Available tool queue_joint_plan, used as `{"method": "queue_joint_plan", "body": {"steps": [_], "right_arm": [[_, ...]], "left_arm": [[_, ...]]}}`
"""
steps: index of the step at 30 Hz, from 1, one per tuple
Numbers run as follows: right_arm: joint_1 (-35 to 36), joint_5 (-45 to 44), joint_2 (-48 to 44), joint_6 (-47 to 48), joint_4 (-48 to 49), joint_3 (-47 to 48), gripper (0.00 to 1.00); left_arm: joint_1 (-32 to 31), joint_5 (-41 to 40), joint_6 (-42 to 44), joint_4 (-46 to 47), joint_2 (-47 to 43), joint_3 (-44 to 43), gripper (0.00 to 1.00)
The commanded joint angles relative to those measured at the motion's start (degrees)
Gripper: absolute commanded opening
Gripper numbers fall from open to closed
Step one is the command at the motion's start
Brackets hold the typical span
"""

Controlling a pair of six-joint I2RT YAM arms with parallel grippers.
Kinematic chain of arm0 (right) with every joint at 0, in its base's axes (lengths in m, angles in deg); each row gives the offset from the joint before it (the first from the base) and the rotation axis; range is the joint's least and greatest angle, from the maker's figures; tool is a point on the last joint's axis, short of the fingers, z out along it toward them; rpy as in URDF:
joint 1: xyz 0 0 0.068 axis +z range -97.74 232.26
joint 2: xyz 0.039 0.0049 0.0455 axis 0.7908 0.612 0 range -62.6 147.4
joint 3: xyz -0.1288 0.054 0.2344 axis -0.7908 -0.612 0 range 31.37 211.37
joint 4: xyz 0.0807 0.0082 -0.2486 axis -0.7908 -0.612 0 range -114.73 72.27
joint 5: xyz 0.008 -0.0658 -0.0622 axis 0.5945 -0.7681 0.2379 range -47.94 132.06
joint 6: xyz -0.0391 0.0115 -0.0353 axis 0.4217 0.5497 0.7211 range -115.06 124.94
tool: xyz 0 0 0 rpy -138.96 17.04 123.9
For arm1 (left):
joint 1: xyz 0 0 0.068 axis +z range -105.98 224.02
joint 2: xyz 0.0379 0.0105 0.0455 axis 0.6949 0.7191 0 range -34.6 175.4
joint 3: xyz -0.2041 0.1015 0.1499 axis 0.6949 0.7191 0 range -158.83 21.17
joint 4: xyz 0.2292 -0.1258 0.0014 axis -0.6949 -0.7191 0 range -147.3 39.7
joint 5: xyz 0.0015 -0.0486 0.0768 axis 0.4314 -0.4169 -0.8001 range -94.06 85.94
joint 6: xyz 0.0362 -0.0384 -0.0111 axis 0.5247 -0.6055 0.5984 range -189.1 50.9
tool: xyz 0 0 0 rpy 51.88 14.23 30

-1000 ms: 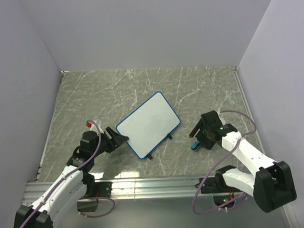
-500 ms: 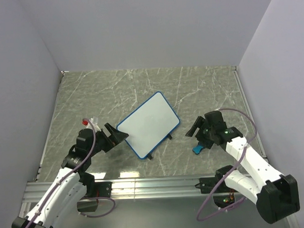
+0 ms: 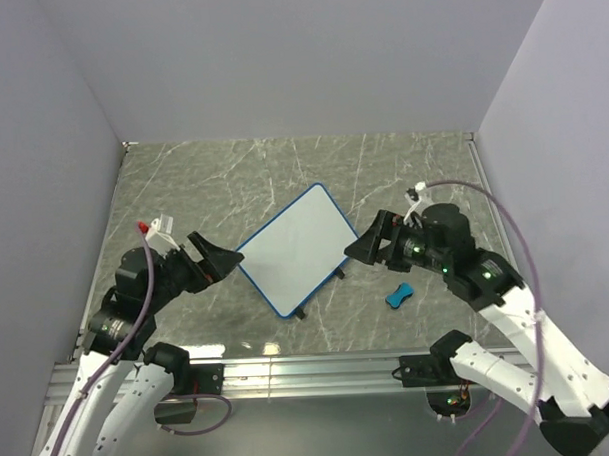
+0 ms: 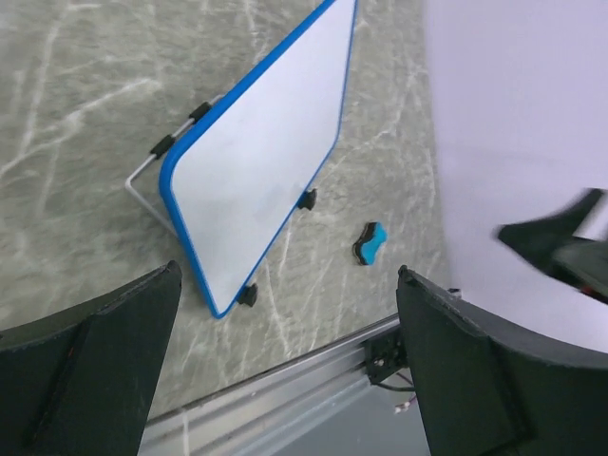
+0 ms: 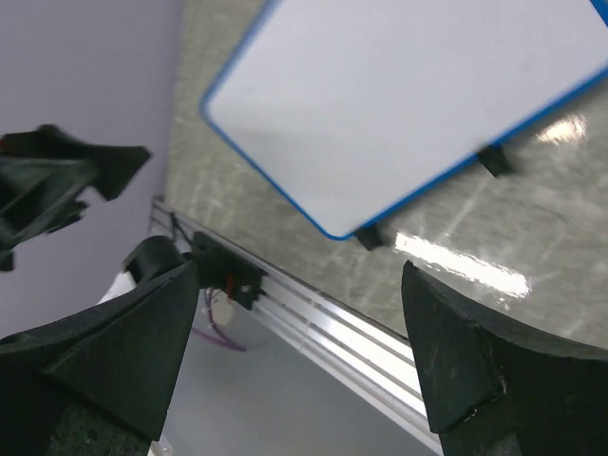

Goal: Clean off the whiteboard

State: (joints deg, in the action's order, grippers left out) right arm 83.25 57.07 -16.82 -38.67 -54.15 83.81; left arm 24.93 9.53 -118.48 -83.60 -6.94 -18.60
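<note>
1. The small white rectangular whiteboard with the blue frame (image 3: 297, 250) sits askew on the grey marbled table (image 3: 203, 182). Its face looks clean, though the views are too soft to rule out a faint smear.
2. The left gripper (image 3: 218, 261), at the board's near-left corner a second ago, has pulled back, its jaws wide and empty.
3. The right gripper (image 3: 365, 244) has let go of the little blue eraser block (image 3: 397, 297), which now lies right of the board. It has risen with its jaws spread, holding nothing.
4. To me, the erasing looks finished and both arms are retreating.
</note>
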Motion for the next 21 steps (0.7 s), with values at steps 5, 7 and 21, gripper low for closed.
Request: {"method": "queue_joint_plan", "body": {"steps": [5,7,21], "right_arm": [[3.56,-7.79,-9.47,2.4,-12.7,8.38,0.96],[3.47,-7.97,-13.23,2.31,-14.28,7.68,0.98],[3.56,-8.59,-29.25,2.75,-16.83,3.45,1.0]], "left_arm": [[0.2,-6.37,7.19,-14.06,3.1,-11.2,1.0],[0.2,-8.39,8.77,-15.12,3.71,-12.95,0.99],[0.2,-11.83,12.03,-14.08,7.67,-15.78,1.0]]}}
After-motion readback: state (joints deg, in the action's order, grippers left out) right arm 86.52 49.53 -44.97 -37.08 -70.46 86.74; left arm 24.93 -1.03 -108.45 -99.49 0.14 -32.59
